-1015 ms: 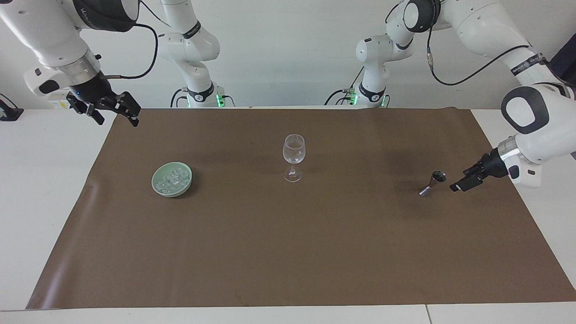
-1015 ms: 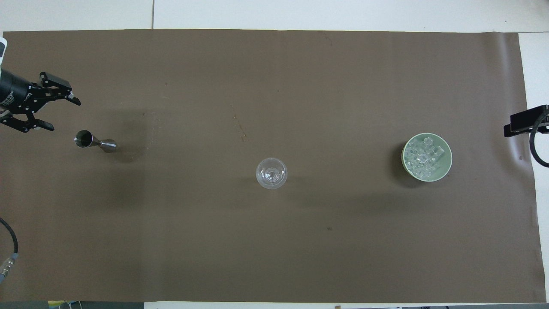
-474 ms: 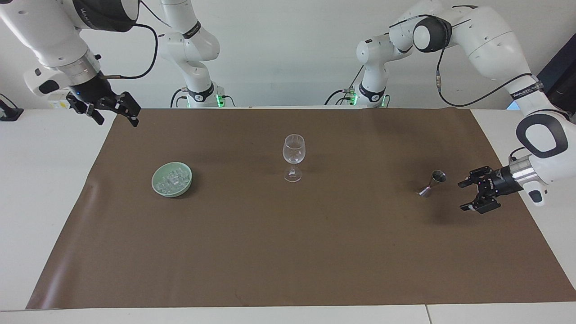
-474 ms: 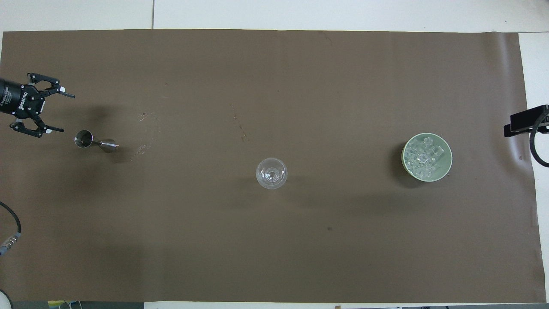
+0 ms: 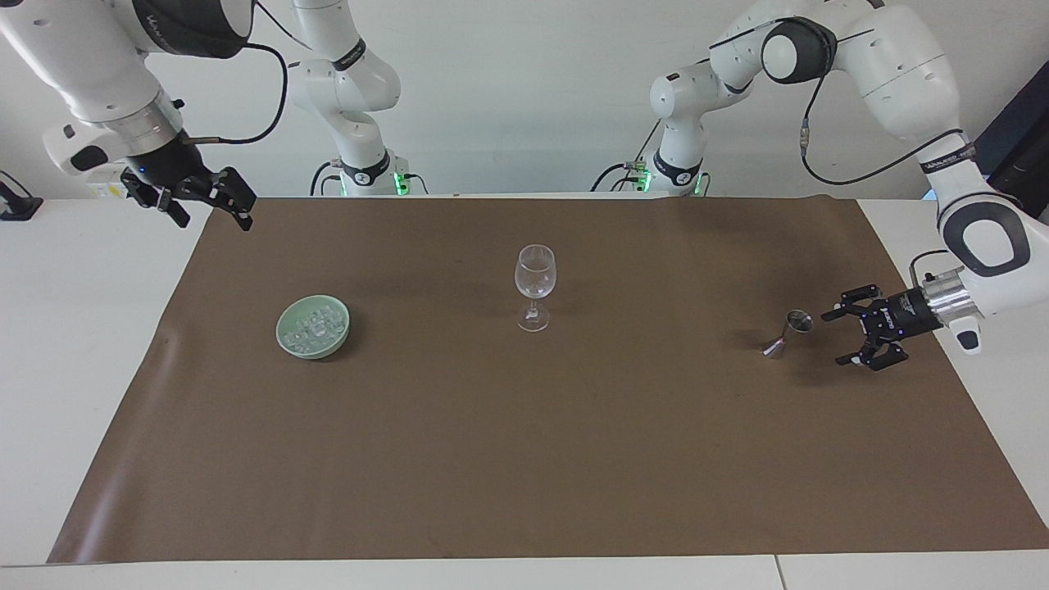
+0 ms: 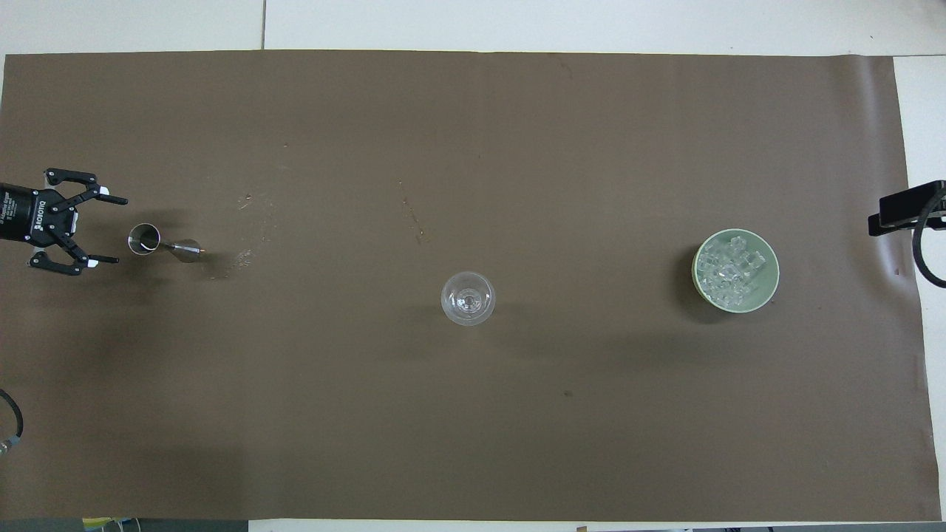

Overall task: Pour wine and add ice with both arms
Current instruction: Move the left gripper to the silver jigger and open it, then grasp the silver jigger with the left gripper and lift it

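The steel jigger [image 5: 787, 333] [image 6: 159, 243] holding the wine stands on the brown mat near the left arm's end. My left gripper [image 5: 834, 338] [image 6: 118, 230] hangs low just beside it, open, jaws pointing at the jigger and apart from it. A clear stemmed glass [image 5: 535, 280] [image 6: 468, 298] stands mid-mat. The ice [image 5: 315, 324] [image 6: 732, 267] lies piled in a pale green bowl [image 5: 311, 351] [image 6: 695, 272] toward the right arm's end. My right gripper [image 5: 215, 220] waits open in the air over the mat's corner near the robots.
The brown mat [image 5: 524, 459] [image 6: 473, 428] covers most of the white table [image 5: 82, 344]. A faint scuffed patch [image 6: 247, 255] marks the mat beside the jigger.
My left gripper has turned its wrist, dropped lower and lined its open jaws up with the jigger, closer to it. The right arm, glass, bowl and jigger have not moved.
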Controlling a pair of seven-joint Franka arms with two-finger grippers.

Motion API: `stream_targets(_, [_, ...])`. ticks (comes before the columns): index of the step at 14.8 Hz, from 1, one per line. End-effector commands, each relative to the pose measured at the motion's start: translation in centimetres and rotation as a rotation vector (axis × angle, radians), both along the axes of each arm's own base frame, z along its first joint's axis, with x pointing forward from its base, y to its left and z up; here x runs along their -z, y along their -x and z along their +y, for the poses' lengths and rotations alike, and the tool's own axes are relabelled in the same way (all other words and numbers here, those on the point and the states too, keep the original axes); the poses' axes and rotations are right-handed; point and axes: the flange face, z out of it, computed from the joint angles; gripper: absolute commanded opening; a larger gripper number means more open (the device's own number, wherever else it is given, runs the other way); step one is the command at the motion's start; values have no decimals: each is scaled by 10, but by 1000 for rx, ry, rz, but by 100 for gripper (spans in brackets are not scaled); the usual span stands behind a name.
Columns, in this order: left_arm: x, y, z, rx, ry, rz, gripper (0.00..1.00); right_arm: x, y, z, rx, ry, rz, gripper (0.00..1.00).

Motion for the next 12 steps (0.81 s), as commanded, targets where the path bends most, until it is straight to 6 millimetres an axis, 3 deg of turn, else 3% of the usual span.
stream_targets(1, [14, 37, -7, -144, 71, 9, 100, -1, 7, 0, -17, -13, 4, 100])
stream_targets(4, [35, 69, -1, -279, 120, 7, 100, -1, 7, 0, -17, -13, 4, 100])
stream_targets(12, [55, 92, -17, -501, 267, -41, 100, -1, 7, 0, -17, -13, 4, 100])
